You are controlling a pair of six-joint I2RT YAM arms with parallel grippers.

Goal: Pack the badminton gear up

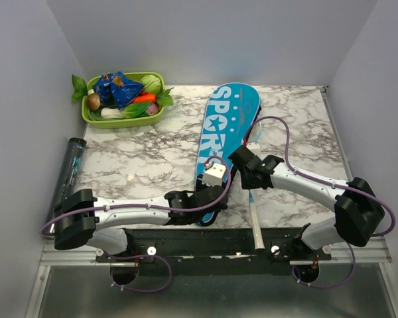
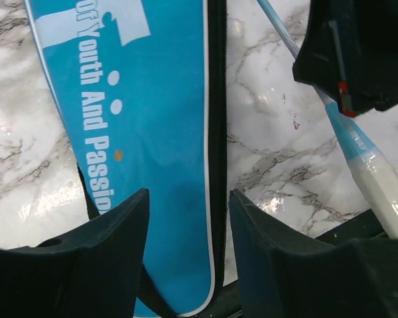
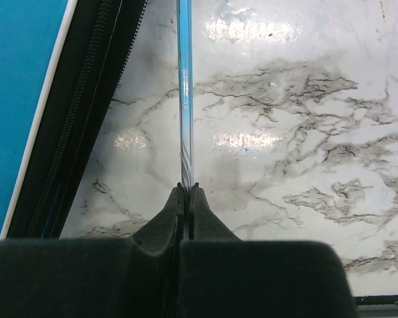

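The blue cover lettered "SPORT" lies slanted across the middle of the marble table. My left gripper hovers over its narrow near end. In the left wrist view this gripper is open, its fingers astride the cover's black zip edge. My right gripper is shut on the thin light-blue shaft of a racket just right of the cover. The racket's white handle points toward the near edge, and its head is partly hidden. A dark clear tube lies along the left edge.
A green tray of toy vegetables stands at the back left. The two grippers sit close together near the cover's narrow end. The black base rail runs along the near edge. Walls close in the left, back and right sides.
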